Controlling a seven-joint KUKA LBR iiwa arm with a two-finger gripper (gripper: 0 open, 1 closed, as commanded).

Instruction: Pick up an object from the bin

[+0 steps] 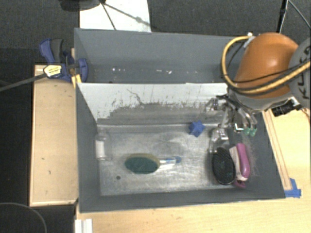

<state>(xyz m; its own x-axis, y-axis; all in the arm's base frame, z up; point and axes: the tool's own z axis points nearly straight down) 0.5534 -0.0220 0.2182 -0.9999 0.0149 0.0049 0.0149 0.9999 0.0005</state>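
Dark ground behind, pale surface in front; on it a grey metal bin (pixel 146 52) with a scuffed floor. The arm (pixel 265 57), orange-capped and cabled, comes in from the right. Its jaws hang low by the right wall, just above the upper end of a black oval piece (pixel 223 166); released or clenched, I cannot tell. Nothing looks lifted, so closing and raising are likely still to do. Count five loose things, one of each: the black oval, a dark green oval brush (pixel 142 164) mid-floor, a pink-purple strip (pixel 242 161) touching the black oval, a clear bottle (pixel 100 147) at left, and a small blue block (pixel 196 128).
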